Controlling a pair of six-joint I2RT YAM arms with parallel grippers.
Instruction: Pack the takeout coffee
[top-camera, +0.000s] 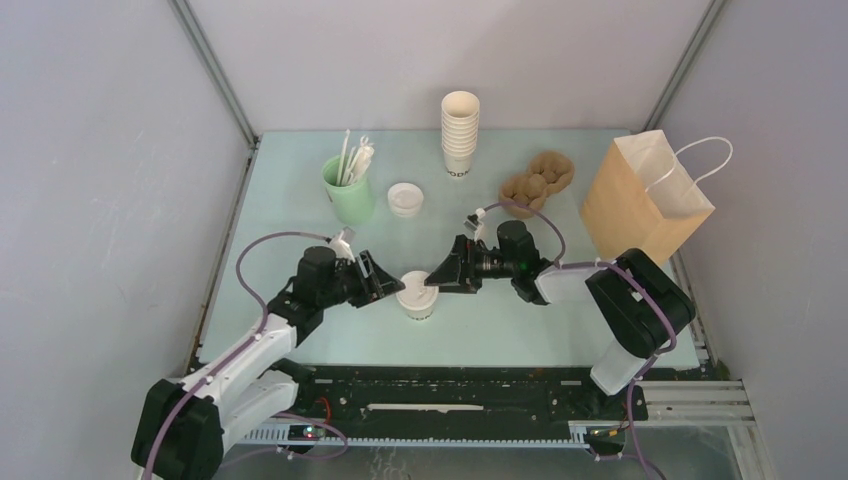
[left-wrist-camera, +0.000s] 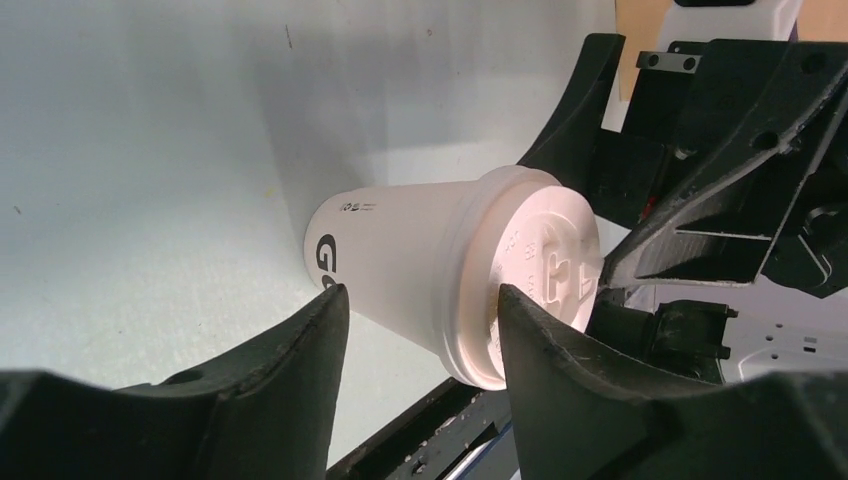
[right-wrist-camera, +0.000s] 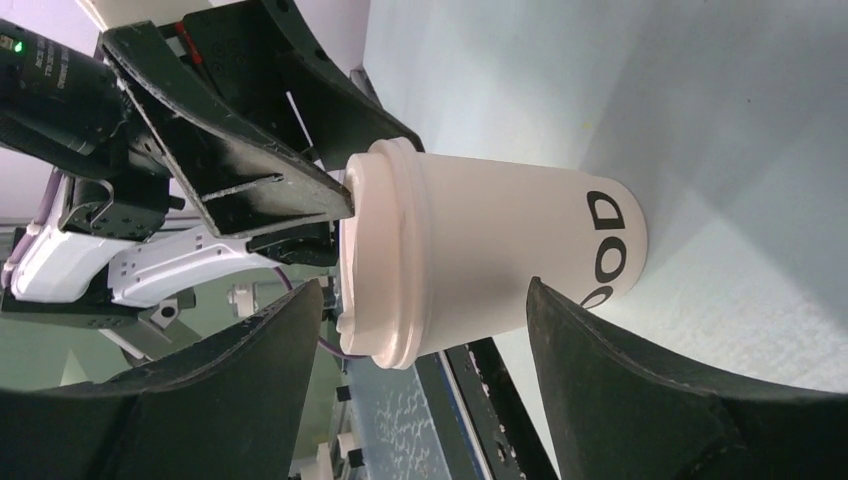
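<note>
On table (top-camera: 500, 330), upright lidded white cup (top-camera: 415, 298)

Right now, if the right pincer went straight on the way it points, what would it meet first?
The takeout coffee: the cup stands inside the right pincer, whose jaws are open. Just beyond the cup, probably the left pincer, facing it.

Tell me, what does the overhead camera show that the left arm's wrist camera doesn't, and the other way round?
Only overhead: the stack of lidless cups, the green cup of straws, a separate white lid, two brown lumps, and both arms whole.

Only the left wrist view: the raised marks on the cup's lid and the left gripper's fingers seen up close.

Both: the lidded coffee cup, with the left gripper and right gripper meeting at it from opposite sides.
</note>
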